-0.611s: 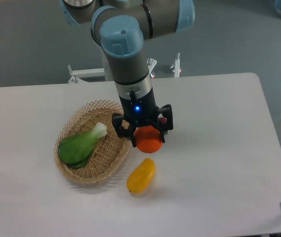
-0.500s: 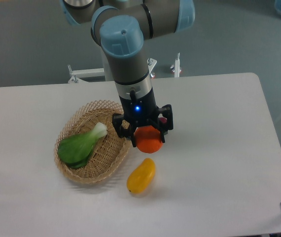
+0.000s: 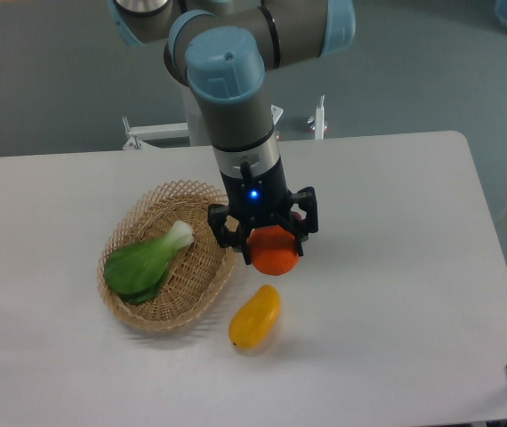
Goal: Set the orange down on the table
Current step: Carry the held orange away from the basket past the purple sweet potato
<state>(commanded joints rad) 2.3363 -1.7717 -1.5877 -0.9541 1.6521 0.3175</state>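
One gripper (image 3: 272,241): pointed down at a slant, black fingers pinched on the orange (image 3: 275,252) from either side.
Fingers: left one (image 3: 243,247) seen against the orange's left flank, right one (image 3: 307,233) against its upper right; contact pads themselves are hidden by the fruit.
Status light: blue LED (image 3: 253,196) lit on the wrist body, directly above the fruit.
Orange: clamped between the fingers, lower half exposed below them. It is held well clear of the table (image 3: 396,267).
Orange location: over bare tabletop just right of the basket's (image 3: 142,316) right rim, not inside the basket.
Arm: grey tube links with light-blue joint caps (image 3: 225,62), entered from the top edge, last link slanting down over the fruit.
Mango (image 3: 255,317): yellow-orange, elongated, laid on the table just below the orange in the picture, tilted with its upper end to the right; a small gap is seen between the two fruits.
Basket: woven wicker, oval, set on the table left of the gripper; right rim partly covered by the left finger.
Basket contents: one green leafy vegetable with a white stem (image 3: 147,261), stem end pointed up and right toward the gripper.
Table: white, rounded far-right corner visible.
Background: grey floor, white metal bracket (image 3: 151,133) behind the far table edge.
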